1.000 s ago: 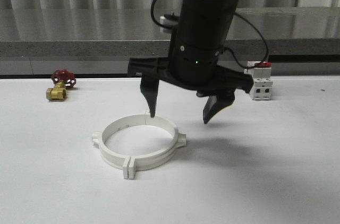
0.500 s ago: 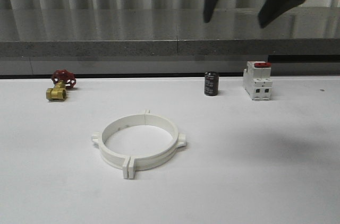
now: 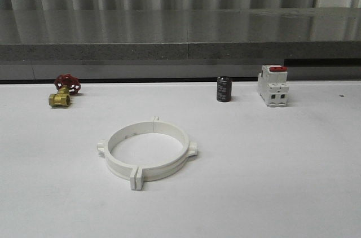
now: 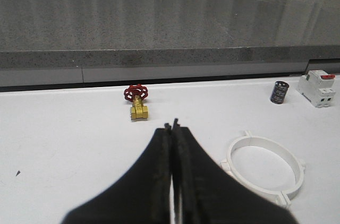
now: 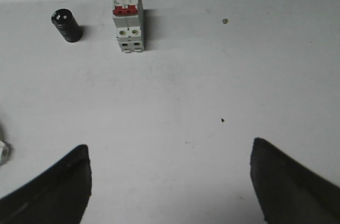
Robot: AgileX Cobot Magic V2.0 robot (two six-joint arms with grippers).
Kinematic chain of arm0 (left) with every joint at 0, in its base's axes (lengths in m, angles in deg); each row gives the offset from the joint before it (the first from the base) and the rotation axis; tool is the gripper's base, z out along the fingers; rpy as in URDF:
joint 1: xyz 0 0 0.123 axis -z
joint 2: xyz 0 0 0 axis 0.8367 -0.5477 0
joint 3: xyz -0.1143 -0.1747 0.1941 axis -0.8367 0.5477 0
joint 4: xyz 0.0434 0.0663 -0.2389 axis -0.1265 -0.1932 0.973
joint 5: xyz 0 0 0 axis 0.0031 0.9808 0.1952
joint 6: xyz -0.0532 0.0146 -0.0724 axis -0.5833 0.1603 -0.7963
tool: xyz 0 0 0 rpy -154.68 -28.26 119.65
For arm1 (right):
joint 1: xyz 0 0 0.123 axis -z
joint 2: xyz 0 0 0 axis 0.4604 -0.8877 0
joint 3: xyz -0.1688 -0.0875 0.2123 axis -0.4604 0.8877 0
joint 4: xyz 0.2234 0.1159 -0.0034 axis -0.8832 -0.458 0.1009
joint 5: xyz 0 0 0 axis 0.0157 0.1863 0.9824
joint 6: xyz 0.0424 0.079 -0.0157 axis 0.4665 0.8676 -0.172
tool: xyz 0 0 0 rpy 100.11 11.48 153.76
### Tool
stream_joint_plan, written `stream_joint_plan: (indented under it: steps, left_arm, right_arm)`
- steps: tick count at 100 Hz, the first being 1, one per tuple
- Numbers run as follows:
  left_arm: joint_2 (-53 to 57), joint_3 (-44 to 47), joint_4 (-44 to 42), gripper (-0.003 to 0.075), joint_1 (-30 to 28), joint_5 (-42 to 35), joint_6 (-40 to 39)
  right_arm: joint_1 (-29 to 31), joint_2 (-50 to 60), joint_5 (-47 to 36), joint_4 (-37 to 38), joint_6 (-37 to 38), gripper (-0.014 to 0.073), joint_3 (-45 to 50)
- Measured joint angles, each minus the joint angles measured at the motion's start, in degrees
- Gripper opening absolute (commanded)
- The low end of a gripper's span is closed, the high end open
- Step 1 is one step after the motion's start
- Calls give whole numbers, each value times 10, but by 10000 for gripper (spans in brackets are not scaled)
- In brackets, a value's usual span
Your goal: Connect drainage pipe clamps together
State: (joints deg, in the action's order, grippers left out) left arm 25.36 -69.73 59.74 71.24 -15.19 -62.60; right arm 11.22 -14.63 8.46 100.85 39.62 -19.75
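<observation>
The left gripper [image 4: 172, 126] is pressed closed on nothing; the right gripper [image 5: 170, 173] gapes wide, empty, above bare table [image 3: 282, 181]; the drainage pipe clamps [image 3: 148, 151] lie joined as one ring, mid-table, between valve [image 3: 64, 91] and breaker [image 3: 273, 85].

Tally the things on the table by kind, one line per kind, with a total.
White pipe clamp halves, joined as one ring: 2
Brass valve with red handwheel: 1
Black cylindrical capacitor: 1
White breaker with red switch: 1
Total: 5
</observation>
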Motion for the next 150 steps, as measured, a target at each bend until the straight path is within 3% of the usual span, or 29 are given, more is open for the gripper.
stream_joint_plan:
  steps: [10,20,45,150]
  left_arm:
    - [0,0,0,-20,0,0,0]
    - [0,0,0,-20,0,0,0]
    - [0,0,0,-20,0,0,0]
    - [0,0,0,-20,0,0,0]
  right_arm:
    - [0,66,18,4,0,538,38]
    - [0,129,43,5,-2,420,71]
    - [0,251,108,17,-3,-76,104]
    - [0,277,115,22,-3,-69,114]
